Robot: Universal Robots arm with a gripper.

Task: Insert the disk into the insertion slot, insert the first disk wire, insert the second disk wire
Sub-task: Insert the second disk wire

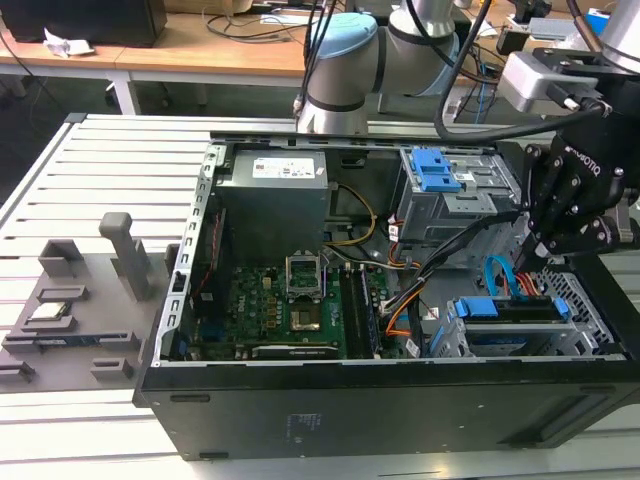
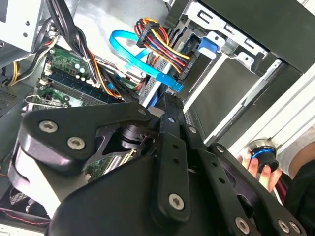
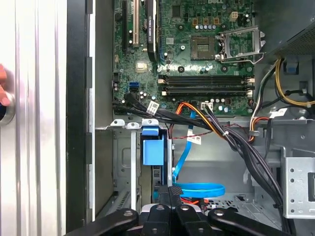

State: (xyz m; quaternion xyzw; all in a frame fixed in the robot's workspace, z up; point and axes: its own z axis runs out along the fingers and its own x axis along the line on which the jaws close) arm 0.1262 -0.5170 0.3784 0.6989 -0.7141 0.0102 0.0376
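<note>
Blue-framed disk (image 1: 510, 310) sits seated inside the insertion slot (image 1: 470, 340), the silver drive cage at the near corner of the open black PC case (image 1: 300, 410) toward the exterior view's right; in the first wrist view the disk's blue carrier tab (image 3: 151, 147) shows between the cage rails. Black gripper (image 1: 548, 250) hangs right over the rear end of the disk, fingers drawn together around a connector area; whether they actually pinch a plug, cannot tell. Flat blue data cable (image 3: 199, 189) loops just beside the gripper tips and runs to the disk's back edge, also seen in the second wrist view (image 2: 142, 61) next to a red-yellow-black power wire bundle (image 2: 160, 42). Green motherboard (image 1: 290, 310) lies in the case middle, grey power supply (image 1: 275, 180) behind it, taller bay with blue clips (image 1: 435, 170) beyond the gripper. Case rests on a slatted metal worktop (image 1: 110, 170). A person's fingers (image 2: 253, 164) hold a round button at the case edge.
</note>
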